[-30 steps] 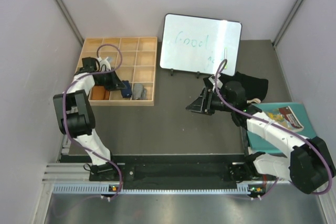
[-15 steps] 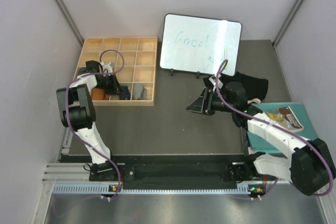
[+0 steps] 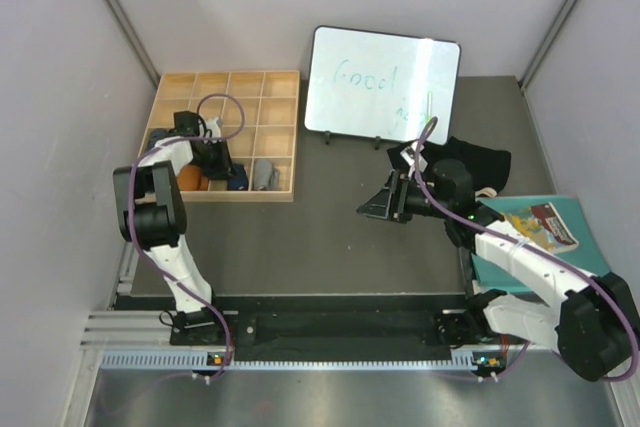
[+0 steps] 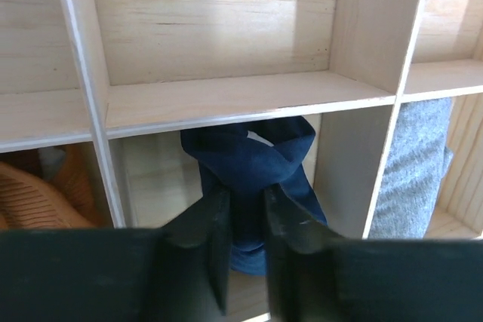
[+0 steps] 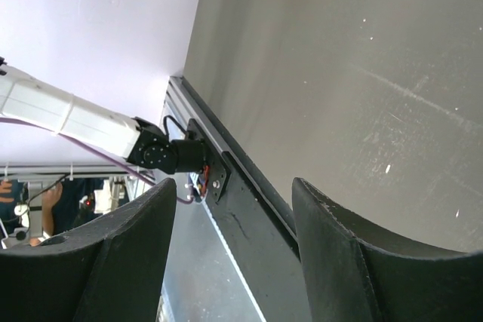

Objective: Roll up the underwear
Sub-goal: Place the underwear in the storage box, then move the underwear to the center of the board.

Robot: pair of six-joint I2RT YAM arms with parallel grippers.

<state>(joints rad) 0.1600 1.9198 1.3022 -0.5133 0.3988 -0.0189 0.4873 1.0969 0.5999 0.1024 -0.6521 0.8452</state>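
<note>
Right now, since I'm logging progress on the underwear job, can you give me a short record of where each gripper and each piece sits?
left gripper: in the wooden tray's near row, jaws narrow, navy underwear in the gap; grip unclear
right gripper: open, empty, over bare table
navy underwear: bunched in that compartment
grey underwear: neighbouring compartment
black underwear: loose at the table's far right

The navy underwear (image 4: 245,160) is soft cloth, the tray (image 4: 226,96) bare smooth wood, the table (image 5: 377,73) matt.
</note>
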